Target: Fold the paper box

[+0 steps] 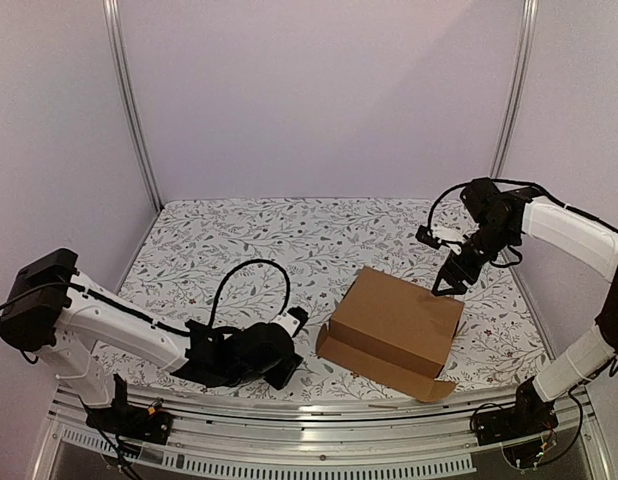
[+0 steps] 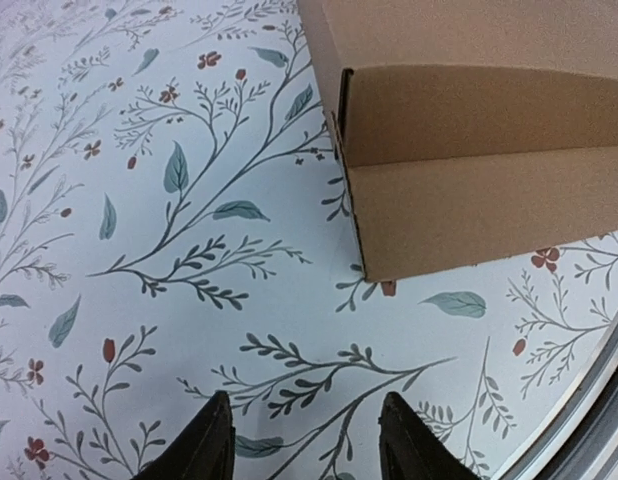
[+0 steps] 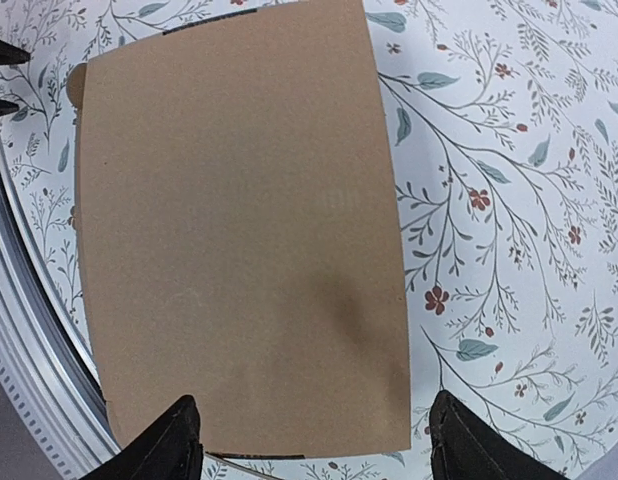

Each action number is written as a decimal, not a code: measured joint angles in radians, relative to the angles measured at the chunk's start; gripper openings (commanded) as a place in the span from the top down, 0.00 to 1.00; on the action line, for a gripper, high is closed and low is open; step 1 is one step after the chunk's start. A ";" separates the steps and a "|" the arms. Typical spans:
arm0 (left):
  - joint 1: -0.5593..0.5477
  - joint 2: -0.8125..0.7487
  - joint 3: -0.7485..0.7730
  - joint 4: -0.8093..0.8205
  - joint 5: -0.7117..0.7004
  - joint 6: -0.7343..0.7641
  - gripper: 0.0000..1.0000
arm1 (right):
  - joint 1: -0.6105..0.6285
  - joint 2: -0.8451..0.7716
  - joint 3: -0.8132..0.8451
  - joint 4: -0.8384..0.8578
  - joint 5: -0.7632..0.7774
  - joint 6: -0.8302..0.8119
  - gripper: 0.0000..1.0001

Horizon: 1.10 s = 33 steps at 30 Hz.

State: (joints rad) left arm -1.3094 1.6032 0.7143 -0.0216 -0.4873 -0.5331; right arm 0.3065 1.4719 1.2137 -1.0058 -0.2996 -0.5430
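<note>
Currently the paper box (image 1: 394, 325) lies on the flower-patterned table (image 1: 239, 240) with its lid panel down flat, so it reads as a shallow closed carton. One long flap (image 1: 381, 366) on the near side of the box is not tucked in. It lies spread on the table along the near edge of the box, so the closing step is judged unfinished.

Left gripper (image 2: 307, 450): positioned low over the table, to the left of the box and apart from it. Its fingers point toward the near left corner of the box. The jaws stand apart with nothing between them. This low, sideways approach suits reaching the loose flap at table level or bracing the left wall of the box.

Right gripper (image 3: 317, 450): positioned above the far right part of the box, looking straight down on the lid. The jaws are spread wide and hold nothing; contact with the lid is not evident. This station suits pressing the lid down so the box does not slide or spring open while the flap is worked.

Caution: the box rests free on the table, and a push from the left alone is likely to shift it
</note>
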 measured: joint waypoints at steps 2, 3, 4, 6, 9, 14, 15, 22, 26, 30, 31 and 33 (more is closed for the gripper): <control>0.011 0.000 -0.004 0.034 0.029 0.029 0.55 | 0.044 0.015 -0.002 0.021 -0.013 -0.019 0.26; 0.014 0.000 -0.004 0.049 0.043 0.046 0.56 | 0.063 0.025 -0.003 0.032 -0.019 -0.024 0.26; 0.014 0.002 0.000 0.063 0.059 0.064 0.56 | 0.080 0.038 -0.005 0.043 -0.027 -0.031 0.27; 0.014 0.017 0.019 0.082 0.083 0.100 0.58 | 0.112 0.065 -0.007 0.064 -0.037 -0.046 0.30; 0.015 0.058 0.064 0.095 0.095 0.139 0.59 | 0.148 0.105 -0.007 0.082 -0.030 -0.069 0.31; 0.019 0.126 0.148 0.095 0.094 0.179 0.60 | 0.169 0.118 -0.005 0.048 -0.021 -0.116 0.21; 0.020 0.131 0.156 0.094 0.091 0.181 0.58 | 0.170 0.101 -0.010 0.034 -0.018 -0.141 0.17; 0.058 0.139 0.167 0.087 0.092 0.187 0.51 | 0.198 -0.271 -0.218 -0.066 0.011 -0.402 0.02; 0.082 0.151 0.192 0.074 0.097 0.198 0.48 | 0.224 -0.386 -0.357 -0.111 0.070 -0.559 0.01; 0.085 0.179 0.297 0.024 0.097 0.209 0.46 | 0.228 -0.417 -0.437 -0.114 0.119 -0.654 0.01; 0.087 0.189 0.335 0.007 0.095 0.209 0.46 | 0.231 -0.423 -0.446 -0.108 0.123 -0.667 0.01; 0.093 0.208 0.396 -0.015 0.094 0.205 0.45 | 0.240 -0.434 -0.464 -0.081 0.127 -0.687 0.01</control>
State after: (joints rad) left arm -1.2163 1.8111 1.1103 -0.0364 -0.3935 -0.3283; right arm 0.5461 1.0378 0.7494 -1.0870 -0.1730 -1.2297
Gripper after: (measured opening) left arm 0.537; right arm 0.987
